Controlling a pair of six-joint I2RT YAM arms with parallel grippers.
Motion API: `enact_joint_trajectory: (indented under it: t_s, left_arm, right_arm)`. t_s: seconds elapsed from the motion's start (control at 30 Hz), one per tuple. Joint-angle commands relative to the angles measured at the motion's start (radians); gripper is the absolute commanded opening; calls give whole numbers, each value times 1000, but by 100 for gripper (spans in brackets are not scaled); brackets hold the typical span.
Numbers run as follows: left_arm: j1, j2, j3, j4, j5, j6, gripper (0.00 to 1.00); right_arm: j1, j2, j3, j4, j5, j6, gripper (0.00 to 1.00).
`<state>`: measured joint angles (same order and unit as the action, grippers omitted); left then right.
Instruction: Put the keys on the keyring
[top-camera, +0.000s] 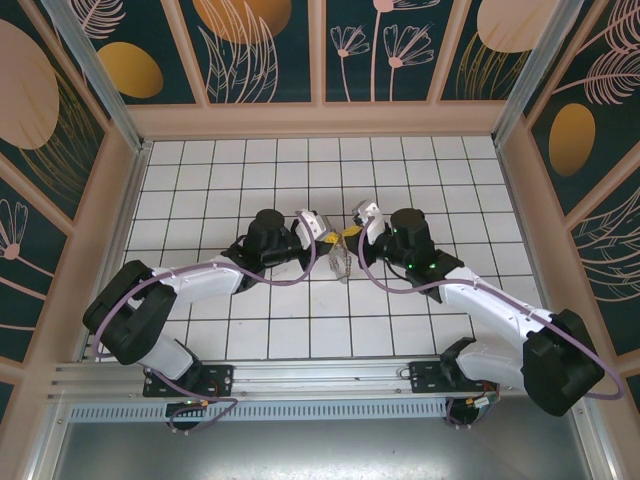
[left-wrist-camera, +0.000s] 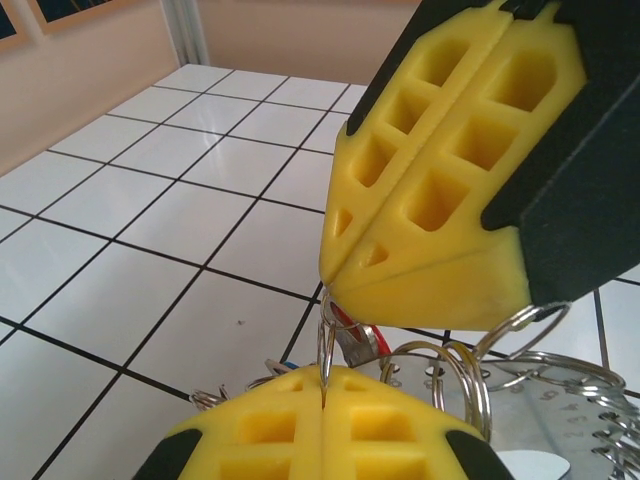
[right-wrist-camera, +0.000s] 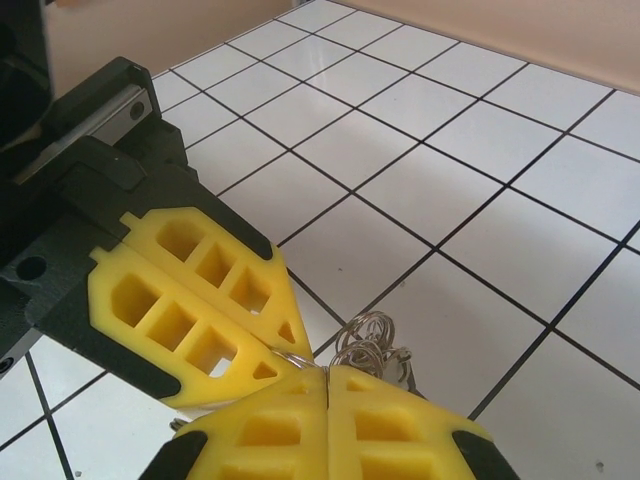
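Both grippers meet tip to tip over the middle of the tiled floor. My left gripper (top-camera: 330, 236) (left-wrist-camera: 325, 372) is shut on a thin wire loop (left-wrist-camera: 327, 340) standing up out of its yellow fingertips. My right gripper (top-camera: 355, 230) (right-wrist-camera: 328, 375) is shut on the same loop from the other side, and its tip (left-wrist-camera: 335, 280) sits just above the left one. A silver key with a red tag (left-wrist-camera: 362, 340) hangs right beside that loop. The keyring (top-camera: 340, 264) dangles below the tips as a bundle of wire loops (left-wrist-camera: 455, 370) (right-wrist-camera: 375, 338). A bluish tag (left-wrist-camera: 283, 366) peeks out beside my left fingers.
White tiled floor (top-camera: 250, 180) is bounded by tan walls at the back and sides (top-camera: 320, 120). Both arms' bases sit on the rail at the near edge (top-camera: 320, 380). Open tiles lie behind and to either side of the grippers.
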<state>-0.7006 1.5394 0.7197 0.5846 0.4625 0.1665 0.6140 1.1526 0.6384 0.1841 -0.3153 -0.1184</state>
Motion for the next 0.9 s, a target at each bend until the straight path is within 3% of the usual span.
enact_joint_trajectory:
  t_s: [0.0, 0.37, 0.6, 0.87]
  left_arm:
    - [7, -12, -10, 29, -15, -14, 0]
    - [7, -1, 8, 8, 3, -7, 8]
    - [6, 4, 18, -8, 19, 1, 16]
    - [7, 10, 31, -25, 27, 11, 17]
  right_arm:
    - [-20, -30, 2, 50, -10, 15, 0]
    - [-5, -13, 42, 58, -115, -37, 0]
    - [8, -2, 56, 45, -123, -60, 0]
    - [18, 16, 71, 25, -119, -79, 0]
